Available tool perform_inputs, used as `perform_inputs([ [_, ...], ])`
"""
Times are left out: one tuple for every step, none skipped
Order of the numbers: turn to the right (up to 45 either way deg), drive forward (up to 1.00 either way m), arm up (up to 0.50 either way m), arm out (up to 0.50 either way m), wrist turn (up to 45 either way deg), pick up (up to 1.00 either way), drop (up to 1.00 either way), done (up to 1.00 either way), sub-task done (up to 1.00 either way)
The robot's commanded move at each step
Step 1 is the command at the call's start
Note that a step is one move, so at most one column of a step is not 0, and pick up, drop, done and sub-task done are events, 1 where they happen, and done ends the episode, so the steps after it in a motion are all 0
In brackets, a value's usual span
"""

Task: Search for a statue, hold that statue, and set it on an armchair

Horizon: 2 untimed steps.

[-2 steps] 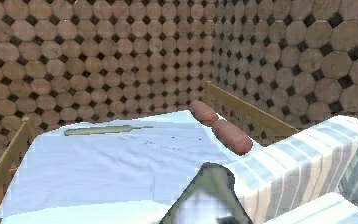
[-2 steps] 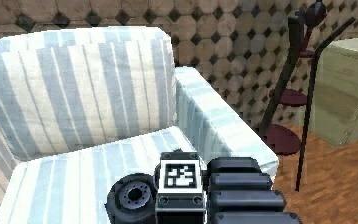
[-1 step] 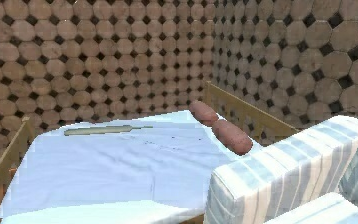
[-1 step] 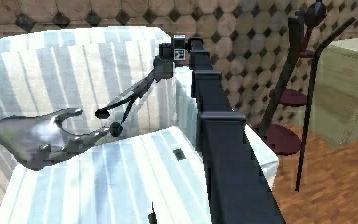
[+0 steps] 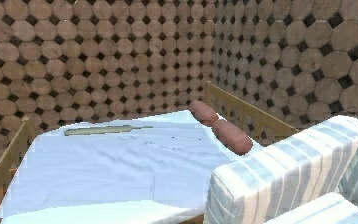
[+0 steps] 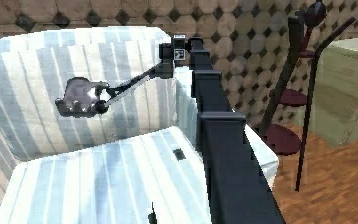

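A blue-and-white striped armchair [image 6: 97,170] spreads across the arm side view's left and middle. The dark arm [image 6: 222,130] rises from the bottom edge and reaches over it. My gripper [image 6: 97,99] points left in front of the backrest. It holds a small grey-and-white statue [image 6: 75,95], which hangs at the fingers' end above the seat cushion, clear of it. The same striped armchair [image 5: 287,170] stands at the forward view's bottom right.
A bed [image 5: 107,165] with a pale sheet and wooden frame lies ahead, with a long bat-like stick [image 5: 107,129] and two reddish pillows [image 5: 219,125] on it. A dark red tiered stand [image 6: 287,100] and a pale cabinet [image 6: 345,90] stand beyond the arm. Patterned walls close the corner.
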Motion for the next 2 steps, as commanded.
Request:
perform_inputs([
  [0.0,0.00,-0.18,0.00,0.0,0.00,0.00,0.00,0.00],
  [0.0,0.00,-0.32,0.00,0.0,0.00,0.00,0.00,0.00],
])
